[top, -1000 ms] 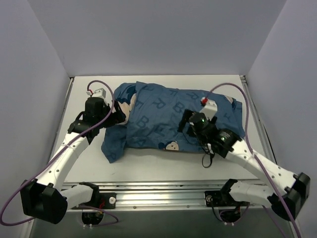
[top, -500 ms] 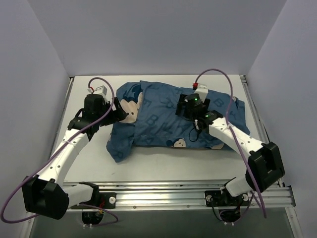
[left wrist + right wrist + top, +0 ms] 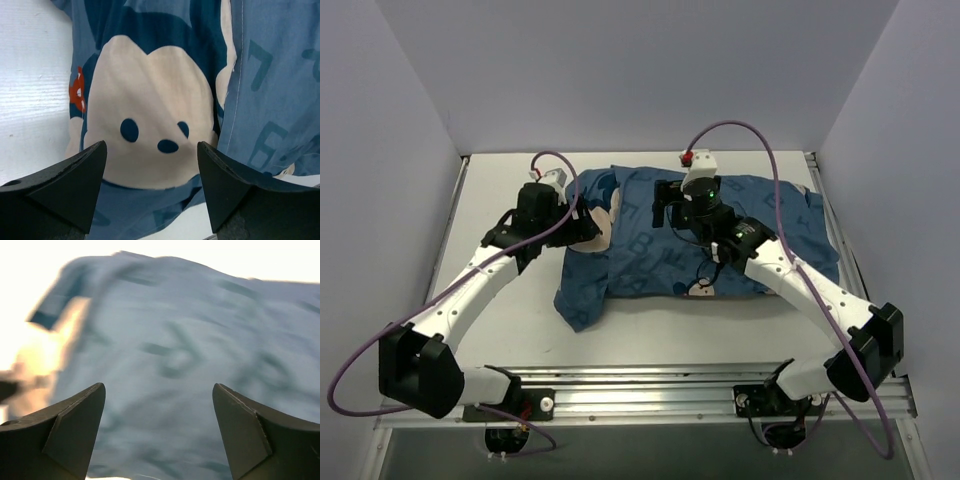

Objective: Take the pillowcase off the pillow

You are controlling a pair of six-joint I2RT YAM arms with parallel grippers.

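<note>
R gripper (image 3: 665,207) swung left — pillowcase (image 3: 635,255) shifted.

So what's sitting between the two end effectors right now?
Only pillowcase cloth: the top view shows the blue printed cover spanning the stretch from the left end effector to the right end effector.

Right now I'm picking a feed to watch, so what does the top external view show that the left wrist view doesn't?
Only top external: the whole pillowcase on the table, both arms, and the right gripper over the cloth's middle. Only left wrist: the mouse face print close up, with eyes, nose and a red mark beside it. Both: the blue cloth and the left gripper, jaws open, at its left end.
</note>
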